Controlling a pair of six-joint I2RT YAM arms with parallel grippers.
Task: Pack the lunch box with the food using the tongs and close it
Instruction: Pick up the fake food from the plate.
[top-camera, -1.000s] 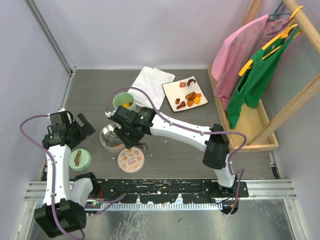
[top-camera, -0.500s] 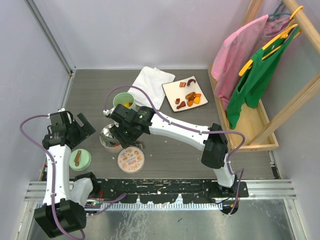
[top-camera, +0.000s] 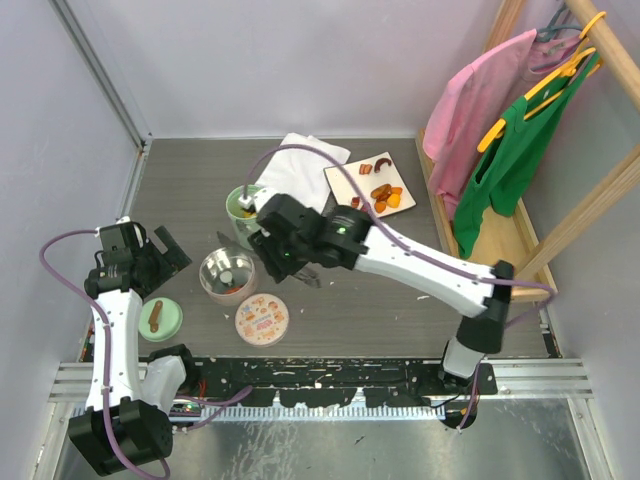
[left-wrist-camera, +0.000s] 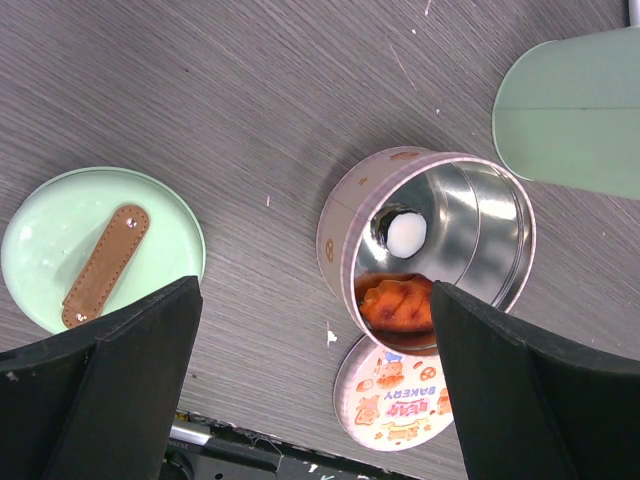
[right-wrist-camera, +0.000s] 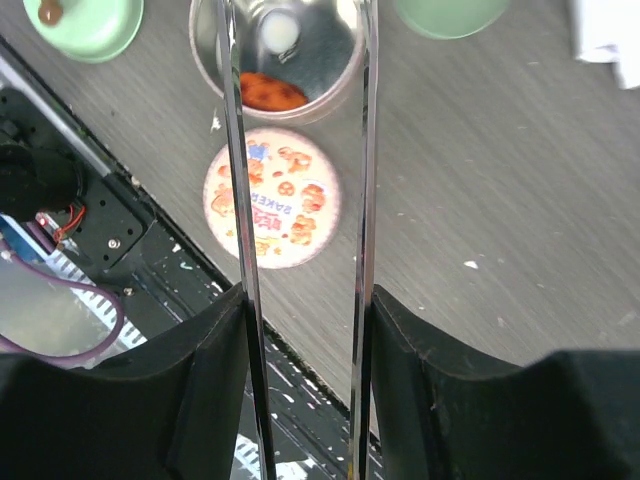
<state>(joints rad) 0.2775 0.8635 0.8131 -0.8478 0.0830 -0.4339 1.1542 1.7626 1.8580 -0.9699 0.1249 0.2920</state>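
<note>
Grasping the tongs (right-wrist-camera: 238, 200) between its fingers, the right hand (right-wrist-camera: 303, 340) points them toward the open tin (left-wrist-camera: 340, 240), arms spread. The left hand (left-wrist-camera: 315, 300) is fully released above the bench (left-wrist-camera: 250, 90). Some food (left-wrist-camera: 395, 303) lies in the tin; the rest sits on the white plate (top-camera: 340, 182).

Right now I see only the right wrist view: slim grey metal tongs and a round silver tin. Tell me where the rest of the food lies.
Observer: Small orange, red and dark brown food pieces lie on a square white plate at the table's far side, right of a crumpled white cloth.
Operator: Report the left gripper.
Observer: The left gripper is open and empty, to the left of the round silver tin.
</note>
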